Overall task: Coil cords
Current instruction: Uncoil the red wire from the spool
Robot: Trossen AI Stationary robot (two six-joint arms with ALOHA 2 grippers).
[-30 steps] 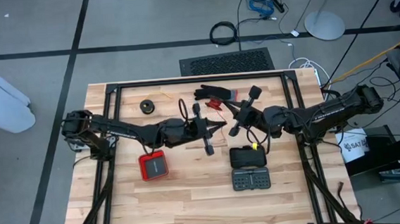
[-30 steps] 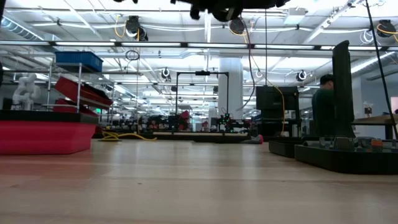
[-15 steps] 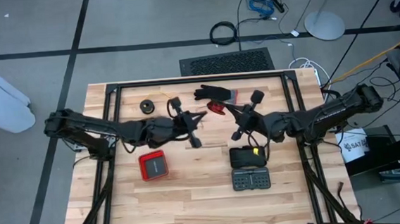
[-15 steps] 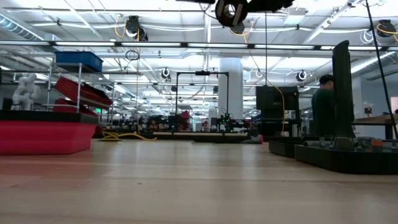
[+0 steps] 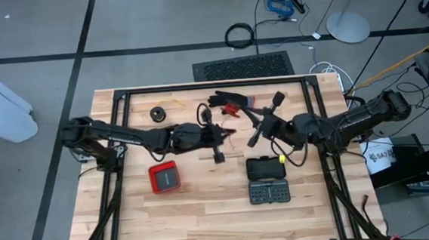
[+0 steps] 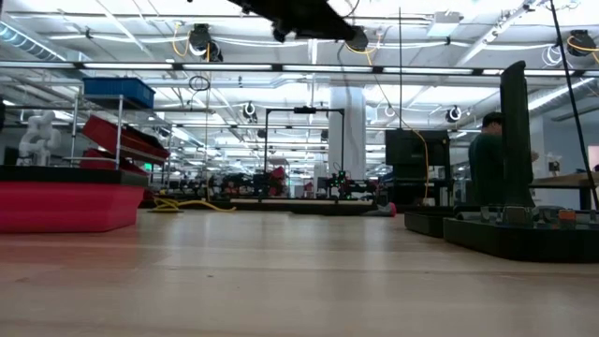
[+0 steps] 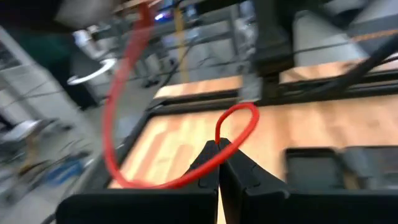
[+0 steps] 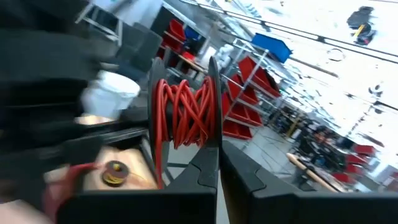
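Above the table's [image 5: 206, 211] middle, both grippers raised, tips turned toward each other, a red cord strung between them.

Left gripper [image 7: 219, 149]: jaws together, pinched on the red cord [image 7: 180, 177], which loops up out of the tips in a small ring and sweeps away in a wide arc to one side. Seen from above, same gripper [image 5: 217, 139] near the cord's thin tail [image 5: 229, 131].

Right gripper [image 8: 216, 163]: jaws together, clamped on the rim of a black spool [image 8: 183, 112] wound with red cord, spool standing just beyond the tips. From above, gripper [image 5: 254, 122] just beside a glove [image 5: 227, 99].

Beyond the right jaws, lower on the table: a small dark coil [image 8: 114, 172]. Near the left arm's elbow side: that same coil [image 5: 157, 113]. Below the jaws: a red box [image 5: 165, 177] and a black case [image 5: 267, 180].
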